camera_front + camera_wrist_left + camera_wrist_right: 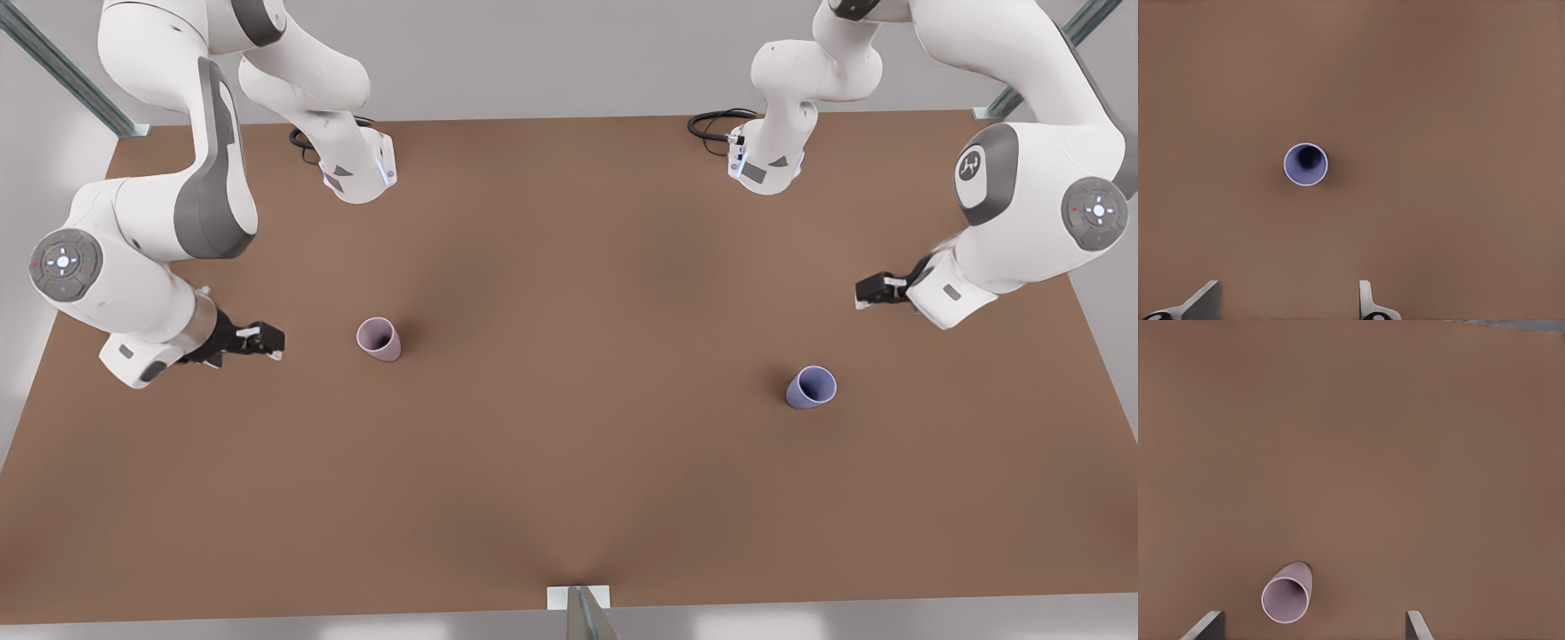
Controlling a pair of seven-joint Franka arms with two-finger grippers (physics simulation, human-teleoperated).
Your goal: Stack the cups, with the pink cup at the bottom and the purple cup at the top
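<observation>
The pink cup (380, 339) stands upright on the brown table (569, 462), toward the front view's left. My right gripper (269, 341) hovers open a short way off it, on the side toward the front view's left. In the right wrist view the pink cup (1287, 599) sits close in front of the open fingers (1206, 625). The purple cup (811, 387) stands upright toward the front view's right. My left gripper (864, 292) is open, above and behind it. From the left wrist view I look straight down into the purple cup (1306, 164), ahead of my left gripper (1289, 288).
Both arm bases (360, 173) stand at the table's back edge with black cables (716, 124) beside them. Metal frame posts (67, 76) rise at the back corners, and a bracket (578, 597) sits at the front edge. Open table lies between the two cups.
</observation>
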